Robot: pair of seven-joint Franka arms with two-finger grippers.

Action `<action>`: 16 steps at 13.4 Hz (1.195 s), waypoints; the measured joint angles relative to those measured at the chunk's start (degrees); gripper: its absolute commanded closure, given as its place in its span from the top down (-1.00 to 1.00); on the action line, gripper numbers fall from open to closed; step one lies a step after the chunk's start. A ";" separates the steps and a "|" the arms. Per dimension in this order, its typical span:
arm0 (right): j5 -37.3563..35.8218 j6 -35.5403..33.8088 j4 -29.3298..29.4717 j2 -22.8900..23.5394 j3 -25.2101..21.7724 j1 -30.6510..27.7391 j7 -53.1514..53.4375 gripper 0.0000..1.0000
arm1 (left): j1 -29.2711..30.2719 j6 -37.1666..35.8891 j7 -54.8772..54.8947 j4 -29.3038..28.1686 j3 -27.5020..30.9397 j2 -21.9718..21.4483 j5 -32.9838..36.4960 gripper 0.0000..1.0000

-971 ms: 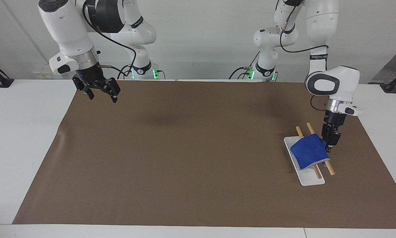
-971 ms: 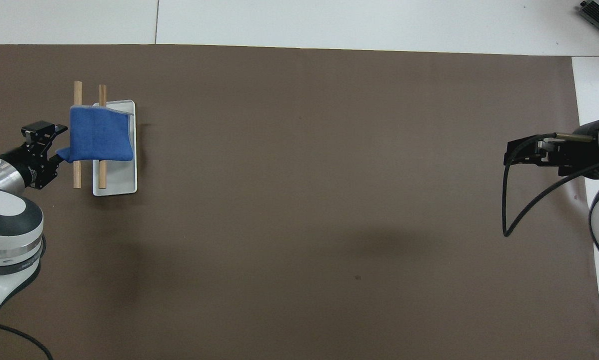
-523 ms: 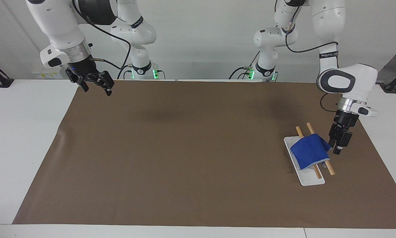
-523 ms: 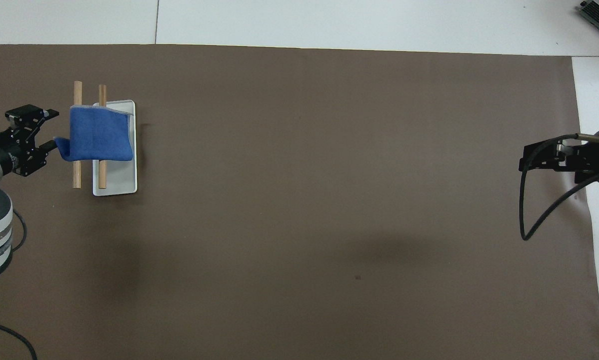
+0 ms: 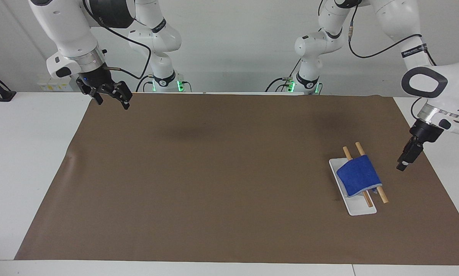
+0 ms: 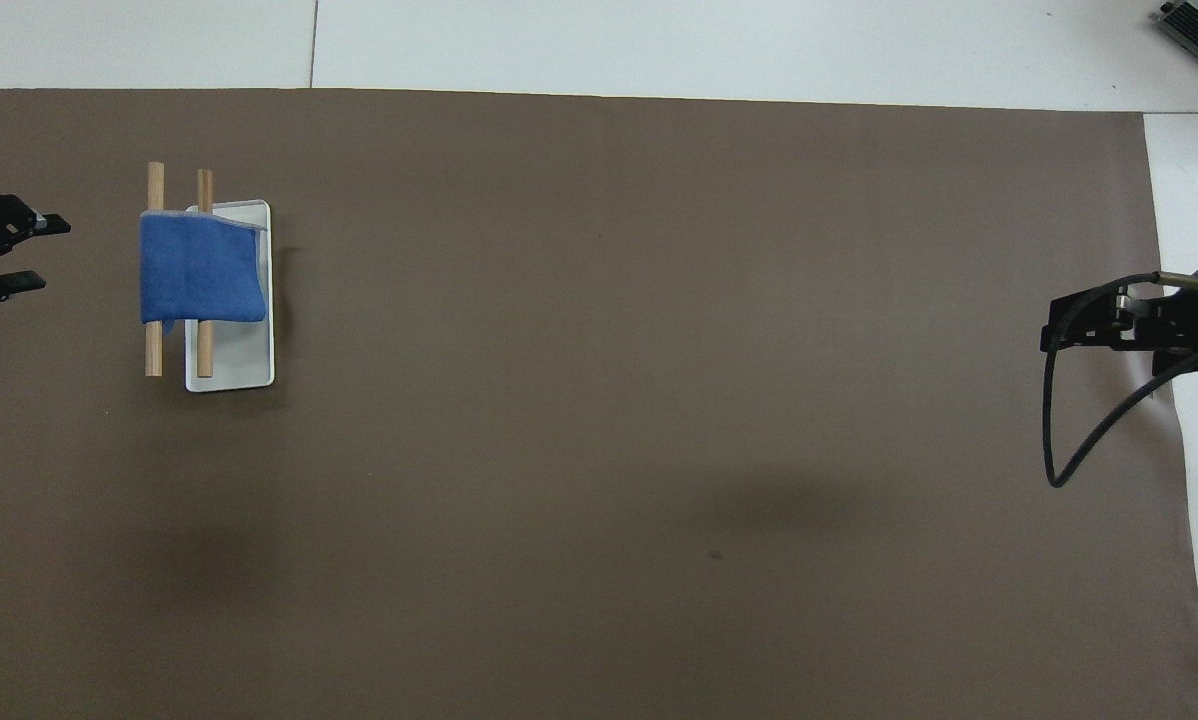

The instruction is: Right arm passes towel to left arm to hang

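Brown mat, white table, pale wall

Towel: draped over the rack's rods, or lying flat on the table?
Draped: the towel lies over both wooden rods, one edge hanging toward the white base.

Landmark: white rectangular rack tray, on the brown paper mat covering the counter, toward the left arm's end.

Two wooden rods run over the tray lengthwise. Small blue cloth towel draped on both rods.

Left gripper over the mat beside the tray, clear of towel. Right gripper well apart, over the mat's right-arm end.
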 measured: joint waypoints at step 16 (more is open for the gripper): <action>-1.92 0.04 0.08 0.01 1.26 1.30 -3.26 1.00 | -13.80 -39.97 -1.07 25.48 -1.71 0.27 29.40 0.51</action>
